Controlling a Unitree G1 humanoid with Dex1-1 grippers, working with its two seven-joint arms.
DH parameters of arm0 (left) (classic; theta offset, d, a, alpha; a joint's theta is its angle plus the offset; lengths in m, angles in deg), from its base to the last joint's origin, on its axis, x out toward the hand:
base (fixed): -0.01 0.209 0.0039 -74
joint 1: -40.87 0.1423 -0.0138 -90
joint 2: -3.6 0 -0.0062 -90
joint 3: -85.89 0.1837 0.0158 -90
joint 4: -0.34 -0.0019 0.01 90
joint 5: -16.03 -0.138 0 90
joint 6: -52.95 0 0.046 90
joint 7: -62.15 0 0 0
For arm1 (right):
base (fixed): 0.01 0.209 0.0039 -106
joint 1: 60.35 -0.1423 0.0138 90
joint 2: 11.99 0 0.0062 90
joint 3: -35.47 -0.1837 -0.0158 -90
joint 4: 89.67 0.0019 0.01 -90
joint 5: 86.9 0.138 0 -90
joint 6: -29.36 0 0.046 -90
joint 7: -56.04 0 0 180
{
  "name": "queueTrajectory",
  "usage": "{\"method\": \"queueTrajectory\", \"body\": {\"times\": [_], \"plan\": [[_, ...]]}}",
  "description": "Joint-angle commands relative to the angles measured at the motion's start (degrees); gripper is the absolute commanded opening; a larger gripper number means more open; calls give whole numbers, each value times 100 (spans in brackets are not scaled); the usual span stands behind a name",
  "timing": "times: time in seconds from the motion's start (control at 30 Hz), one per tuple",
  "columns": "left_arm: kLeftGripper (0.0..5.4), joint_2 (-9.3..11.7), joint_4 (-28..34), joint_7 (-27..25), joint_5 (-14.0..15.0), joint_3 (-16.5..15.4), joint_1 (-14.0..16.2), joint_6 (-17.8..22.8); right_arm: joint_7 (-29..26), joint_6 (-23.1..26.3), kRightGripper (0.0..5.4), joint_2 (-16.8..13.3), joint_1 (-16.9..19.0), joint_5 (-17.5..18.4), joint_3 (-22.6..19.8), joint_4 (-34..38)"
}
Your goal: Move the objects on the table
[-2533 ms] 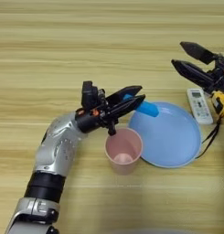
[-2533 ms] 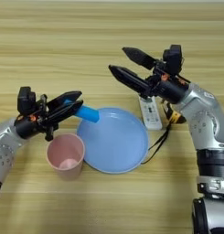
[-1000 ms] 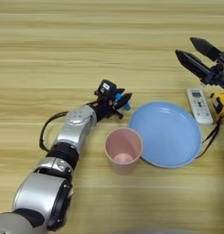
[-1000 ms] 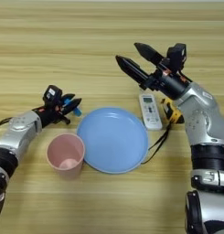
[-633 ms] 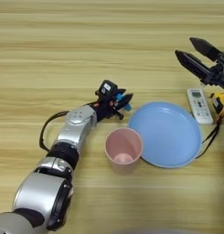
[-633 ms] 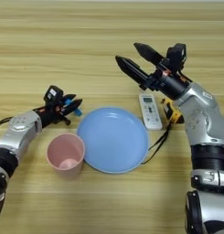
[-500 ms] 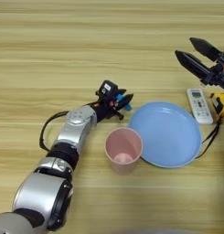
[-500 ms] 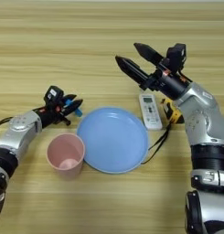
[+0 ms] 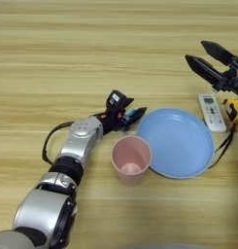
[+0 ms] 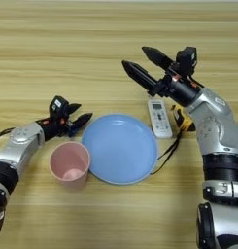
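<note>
Blue block [image 9: 130, 118] still in left pincer [image 9: 131, 115]

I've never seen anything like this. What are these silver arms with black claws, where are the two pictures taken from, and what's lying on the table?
Those are a humanoid robot's two arms, each ending in a two-fingered gripper. Both pictures come from a stereo camera on its head, looking down at the wooden table. The left gripper sits by the rim of a round light-blue plate with something small and blue between its fingers, probably the blue block. The right gripper hangs open above the table, holding nothing. A pink cup stands beside the plate, and a white remote control lies on the plate's other side.
</note>
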Motion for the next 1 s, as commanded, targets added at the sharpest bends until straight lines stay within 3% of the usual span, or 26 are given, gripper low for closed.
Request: {"method": "queueTrajectory", "body": {"times": [0.03, 0.43, 0.7, 1.0], "plan": [[327, 8, 77, -30, -20, 11, 20, 6, -55, -32, 540, -25, -39, -22, -7, -19], [450, -49, 243, -112, 175, -179, 7, -242, -6, -89, 540, -19, -55, -82, -13, -83], [526, -122, 501, -277, 519, -400, 29, -452, 228, -340, 540, -39, -78, -434, 25, -336], [536, -193, 717, -228, 853, -674, -10, -558, 573, -592, 540, -117, -102, -812, -8, -662]]}}
